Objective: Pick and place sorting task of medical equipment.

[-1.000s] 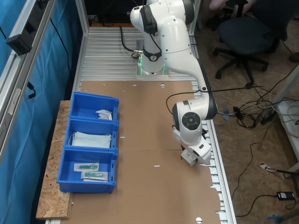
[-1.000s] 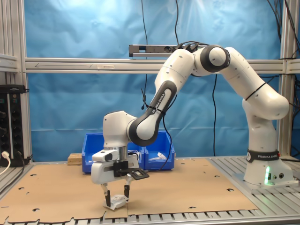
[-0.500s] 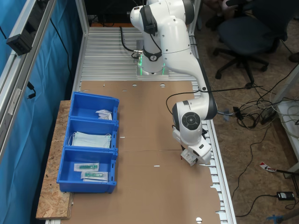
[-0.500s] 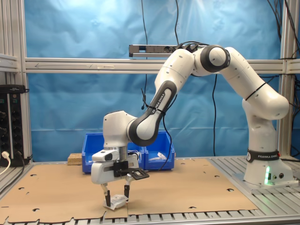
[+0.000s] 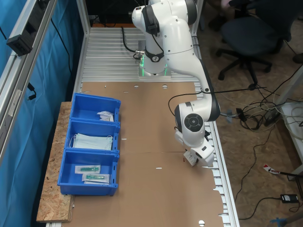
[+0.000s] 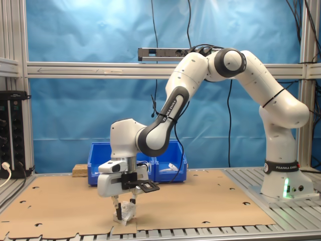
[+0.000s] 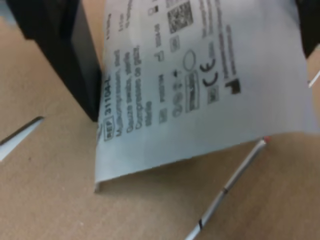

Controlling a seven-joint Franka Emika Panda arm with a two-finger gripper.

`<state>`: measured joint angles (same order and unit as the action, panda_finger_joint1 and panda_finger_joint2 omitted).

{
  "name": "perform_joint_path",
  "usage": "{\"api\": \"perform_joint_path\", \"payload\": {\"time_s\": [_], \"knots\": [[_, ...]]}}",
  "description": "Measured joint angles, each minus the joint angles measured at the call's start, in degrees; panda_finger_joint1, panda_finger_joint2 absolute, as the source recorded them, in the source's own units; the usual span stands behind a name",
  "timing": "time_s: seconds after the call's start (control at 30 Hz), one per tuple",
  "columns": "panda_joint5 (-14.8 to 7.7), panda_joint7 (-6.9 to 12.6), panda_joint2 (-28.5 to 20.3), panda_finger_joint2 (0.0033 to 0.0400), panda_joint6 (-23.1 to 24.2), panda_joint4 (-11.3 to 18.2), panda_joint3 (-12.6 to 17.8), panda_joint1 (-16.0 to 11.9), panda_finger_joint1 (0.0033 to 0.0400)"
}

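Packet: the white packet (image 7: pixel 200 85) with dark print is sitting between the two black fingers (image 7: pixel 75 55) in the wrist view, its printed face bowing outward and its lower edge lying at the brown cardboard sheet (image 7: pixel 60 200).
Pincer: the gripper (image 6: pixel 124 208) is closing around the packet (image 6: pixel 125 213) in the second exterior view, both fingers still fairly wide apart and the packet standing nearly on edge.
Place: the packet is resting low at the cardboard (image 6: pixel 60 206), near the front edge of the table in the second exterior view; in the first exterior view the gripper (image 5: pixel 193 158) is working close to the first exterior view's right edge of the cardboard (image 5: pixel 151 189).
Arm: the white arm (image 6: pixel 200 85) is bending down over the sheet from its base (image 6: pixel 283 183).
Bins: three blue bins (image 5: pixel 92 151) are standing in a row well apart from the gripper, holding a crumpled white packet (image 5: pixel 105 115), pale blue masks (image 5: pixel 92 141) and clear packets with green parts (image 5: pixel 92 172).
Behind: a blue curtain (image 6: pixel 90 100) is hanging behind the bins.
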<state>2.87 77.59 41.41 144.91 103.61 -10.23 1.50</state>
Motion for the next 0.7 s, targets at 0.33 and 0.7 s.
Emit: {"api": "perform_joint_path", "payload": {"time_s": [0.33,0.7], "knots": [[0.00,0.00,-0.01,0.0185,0.00,-0.01,0.00,0.00,0.0185],[0.00,0.00,-1.23,0.0056,-0.11,0.02,0.66,0.00,0.0056]]}}
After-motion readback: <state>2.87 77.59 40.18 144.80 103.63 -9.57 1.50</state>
